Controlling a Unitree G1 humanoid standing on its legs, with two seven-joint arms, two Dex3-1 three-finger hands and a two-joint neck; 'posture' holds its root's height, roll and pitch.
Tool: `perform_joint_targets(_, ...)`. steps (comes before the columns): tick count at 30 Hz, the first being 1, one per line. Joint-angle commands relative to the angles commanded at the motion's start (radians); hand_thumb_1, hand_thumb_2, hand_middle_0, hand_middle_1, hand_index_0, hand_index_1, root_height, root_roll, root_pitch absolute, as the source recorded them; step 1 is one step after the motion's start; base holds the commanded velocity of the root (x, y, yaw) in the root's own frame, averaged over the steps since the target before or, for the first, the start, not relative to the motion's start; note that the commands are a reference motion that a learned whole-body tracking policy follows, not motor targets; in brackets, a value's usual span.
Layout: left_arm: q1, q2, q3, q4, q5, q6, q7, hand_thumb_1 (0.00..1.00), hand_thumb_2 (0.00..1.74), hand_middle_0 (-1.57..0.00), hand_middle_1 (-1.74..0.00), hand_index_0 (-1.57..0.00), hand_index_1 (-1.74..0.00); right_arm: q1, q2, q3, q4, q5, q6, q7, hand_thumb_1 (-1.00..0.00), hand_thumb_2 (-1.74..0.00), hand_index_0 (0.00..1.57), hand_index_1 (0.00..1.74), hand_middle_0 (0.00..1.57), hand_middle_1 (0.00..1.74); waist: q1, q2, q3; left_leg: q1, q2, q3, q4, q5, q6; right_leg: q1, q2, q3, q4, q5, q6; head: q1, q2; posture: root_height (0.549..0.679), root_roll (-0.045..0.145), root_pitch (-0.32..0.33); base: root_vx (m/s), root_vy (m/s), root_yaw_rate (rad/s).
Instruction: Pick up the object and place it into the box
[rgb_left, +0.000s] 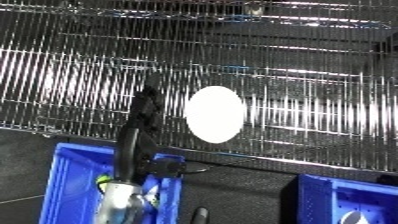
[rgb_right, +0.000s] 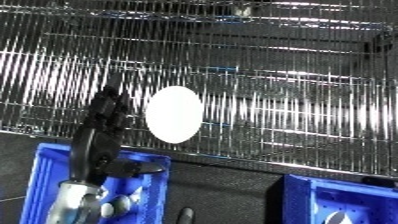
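A white oval object (rgb_left: 214, 114) rests on a shiny wire shelf (rgb_left: 302, 80). My left hand (rgb_left: 147, 106) is black and reaches up onto the shelf just to the left of the object. Its fingers are straight, a small gap separates them from the object, and it holds nothing. The silver forearm (rgb_left: 124, 197) rises from the lower edge, over a blue bin (rgb_left: 60, 175) that sits below the shelf at lower left. My right hand does not show.
A second blue bin (rgb_left: 355, 200) stands at the lower right. The dark floor (rgb_left: 240, 190) shows between the two bins. A small dark tip (rgb_left: 197, 215) pokes in at the bottom edge; I cannot tell what it is.
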Motion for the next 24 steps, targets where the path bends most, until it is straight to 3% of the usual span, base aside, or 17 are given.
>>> perform_joint_targets(15, -0.089, -0.033, -0.028, 0.086, -0.015, 0.017, -0.029, 0.00, 0.00, 0.00, 0.00, 0.00, 0.00, 0.004, 0.007, 0.029, -0.041, 0.010, -0.001, -0.026, 0.00, 0.00, 0.00, 0.00, 0.00, 0.00, -0.043, -0.015, 0.000, -0.027, 0.011, 0.009, 0.020, -0.014, -0.0033, -0.033, 0.0097, 0.015, 0.004, 0.003, 0.0046, -0.024, 0.026, 0.649, -0.001, 0.158, 0.009, 0.006, -0.047)
perform_joint_targets(24, -0.132, -0.050, -0.030, 0.128, -0.031, 0.018, -0.028, 0.45, 0.78, -0.71, -0.78, -0.71, -0.78, 0.005, 0.013, 0.039, -0.049, 0.003, -0.007, -0.036, 0.00, 0.00, 0.00, 0.00, 0.00, 0.00, -0.060, -0.014, 0.000, -0.029, 0.013, 0.016, 0.027, -0.020, -0.0045, -0.039, 0.0108, 0.023, 0.005, 0.002, 0.0061, -0.043, 0.032, 0.649, 0.001, 0.161, 0.006, 0.008, -0.034)
